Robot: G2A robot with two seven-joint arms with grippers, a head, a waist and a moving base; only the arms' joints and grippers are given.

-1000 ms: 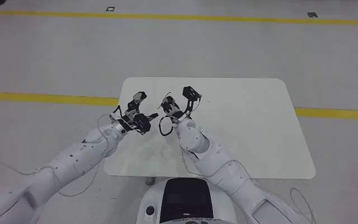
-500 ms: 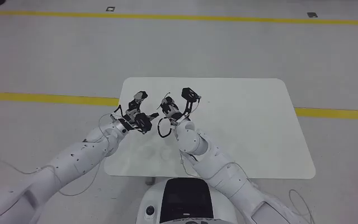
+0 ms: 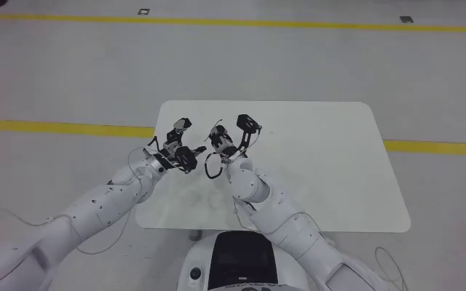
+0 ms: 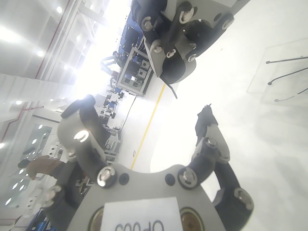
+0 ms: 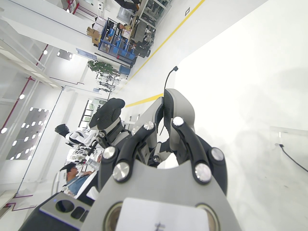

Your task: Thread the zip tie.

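the right gripper (image 5: 165, 95) is clamping the zip tie (image 5: 175, 68) above the table (image 3: 328, 160), the strap's free end pointing toward the gap of the spread-open left gripper (image 4: 143, 111), which is waiting just beside it.

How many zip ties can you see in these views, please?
4. One zip tie is clamped in the right tool, head sticking out. Three more zip ties lie side by side on a clear sheet on the table. Others may be hidden.
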